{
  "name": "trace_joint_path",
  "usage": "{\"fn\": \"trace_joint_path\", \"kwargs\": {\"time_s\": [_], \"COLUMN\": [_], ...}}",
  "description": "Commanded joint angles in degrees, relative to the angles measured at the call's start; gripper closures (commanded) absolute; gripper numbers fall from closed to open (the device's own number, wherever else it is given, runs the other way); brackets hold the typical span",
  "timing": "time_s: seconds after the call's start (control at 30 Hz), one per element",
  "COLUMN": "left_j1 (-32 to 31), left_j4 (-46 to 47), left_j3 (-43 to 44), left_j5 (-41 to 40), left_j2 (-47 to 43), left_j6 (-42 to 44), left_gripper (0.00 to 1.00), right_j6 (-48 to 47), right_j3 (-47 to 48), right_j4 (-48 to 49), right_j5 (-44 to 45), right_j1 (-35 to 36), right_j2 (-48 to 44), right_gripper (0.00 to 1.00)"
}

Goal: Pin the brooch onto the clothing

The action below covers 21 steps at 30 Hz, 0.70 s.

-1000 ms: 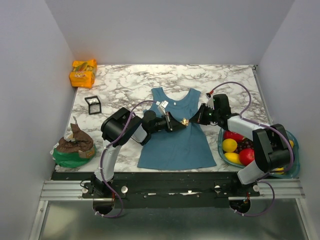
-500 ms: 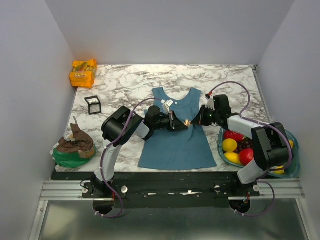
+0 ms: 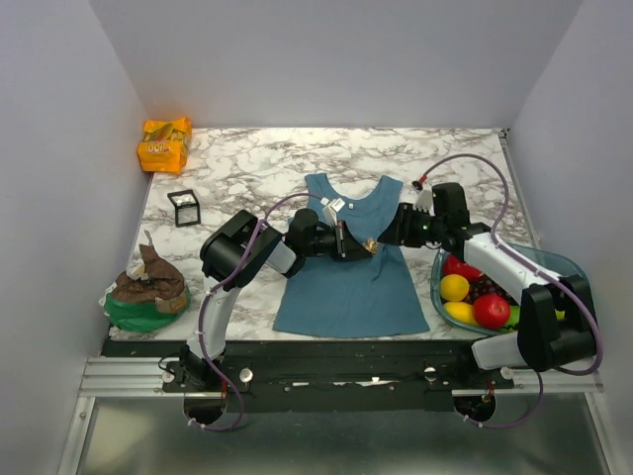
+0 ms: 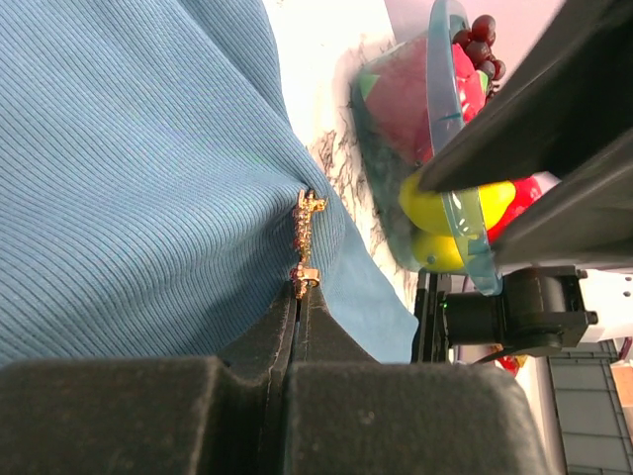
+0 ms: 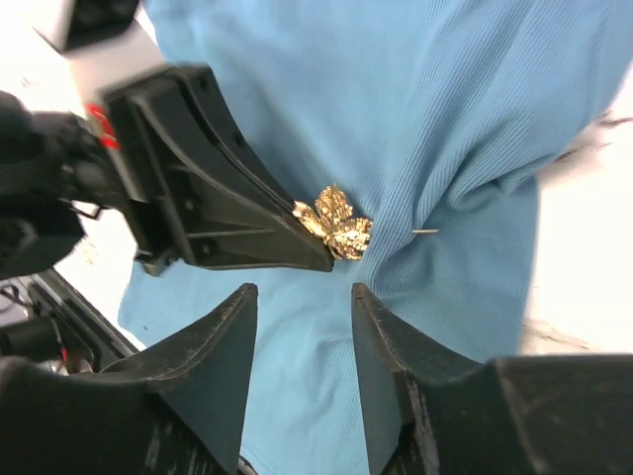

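The marbled desk [image 3: 247,168] carries a teal tank top [image 3: 346,292] spread flat at its middle, neck hole away from the arms. A bowl [image 3: 572,265] of fruit stands at the right edge. Over the chest of the top, the left gripper [image 3: 362,244] is closed with its tips pinching the brooch [image 4: 305,242]. The brooch is a small gold piece pressed against a bunched fold of the fabric. The right gripper [image 5: 304,294] hangs just above the brooch with its jaws apart, holding nothing.
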Motion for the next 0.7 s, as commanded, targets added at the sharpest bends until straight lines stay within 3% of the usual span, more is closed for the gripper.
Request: {"fn": "trace_joint_path", "kwargs": {"time_s": [0.0,0.23,0.43,0.67], "left_j1": [-0.2,-0.2,-0.3,-0.2], "left_j4": [-1.0,-0.1,0.5,-0.3], "left_j3": [0.9,1.3,1.0,1.2], "left_j5": [2.8,3.6,3.7,3.7], "left_j2": [-2.3,-1.9,-2.1,-2.1], "left_j6": [2.2,1.7,1.7,2.1], "left_gripper": [1.00,1.00,1.00,1.00], "right_j6": [1.3,1.9,2.1,-1.4], "right_j3": [-0.6,0.1,2.1,2.8], "right_j4": [-2.4,-0.9,0.1,1.5], "right_j5": [3.1,9.1,15.0,12.4], "right_j1": [-2.7,-4.2,-4.5,-4.6], "right_j2": [-3.6,0.9,6.8,11.3], "right_gripper": [0.47,0.47,0.53,0.55]}}
